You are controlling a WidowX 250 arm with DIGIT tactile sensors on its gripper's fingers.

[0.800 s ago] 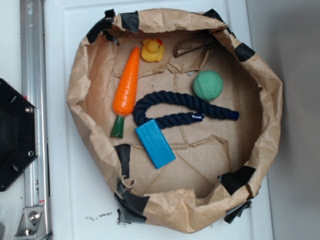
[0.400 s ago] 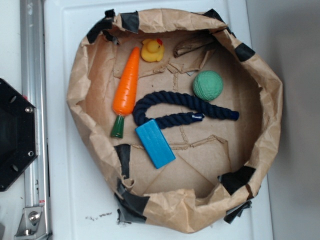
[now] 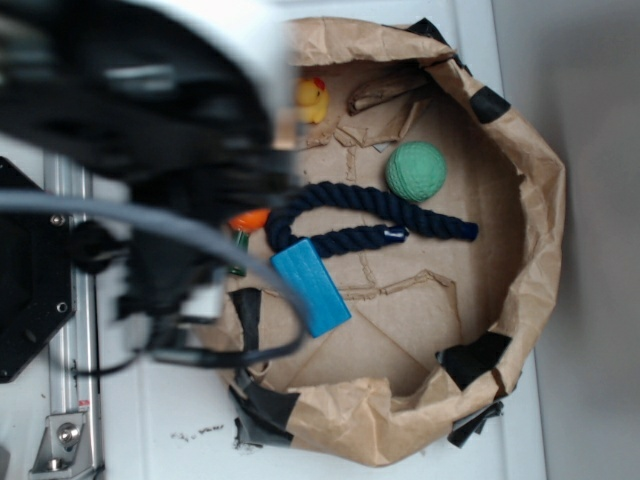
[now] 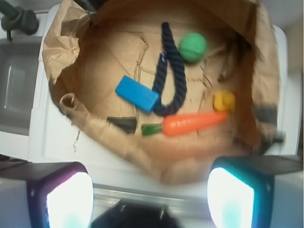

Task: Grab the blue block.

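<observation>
Wrist view showed the gripper (image 4: pixel 149 202) spread wide, empty, above the paper bag's (image 4: pixel 156 164) rim; the blue block (image 4: pixel 136 93) lay touching the navy rope (image 4: pixel 170 71), which probably risked snagging.

The blue block (image 4: pixel 136 93) lies uncovered on the paper bag (image 4: pixel 61 57) floor. The navy rope (image 4: pixel 170 76) touches one end; the carrot's (image 4: pixel 192 123) green tip sits near. Bare floor borders the block on its other sides. The crumpled bag wall rings everything.
</observation>
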